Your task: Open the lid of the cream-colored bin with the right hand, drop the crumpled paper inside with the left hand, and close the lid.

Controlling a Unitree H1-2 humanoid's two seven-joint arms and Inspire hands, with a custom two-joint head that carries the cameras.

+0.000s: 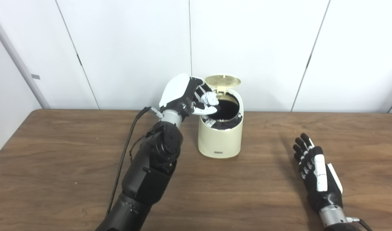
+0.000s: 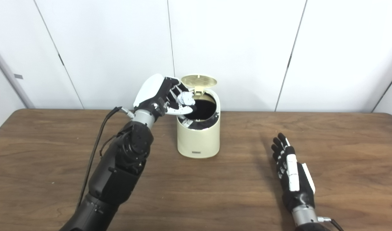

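Drop step in hand. My left hand (image 1: pixel 186 96) clamped on crumpled paper (image 1: pixel 210 98) over bin (image 1: pixel 220 134) mouth, lid (image 1: pixel 223 80) up. Right hand (image 1: pixel 314 166) spread, empty, above table (image 1: pixel 71 154). Next: unclench, let paper fall, then close lid.

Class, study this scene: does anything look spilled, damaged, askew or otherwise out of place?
Nothing stands out. The cream-colored bin stands upright with its lid open, the left hand holds the crumpled paper at the opening, and the right hand is open.
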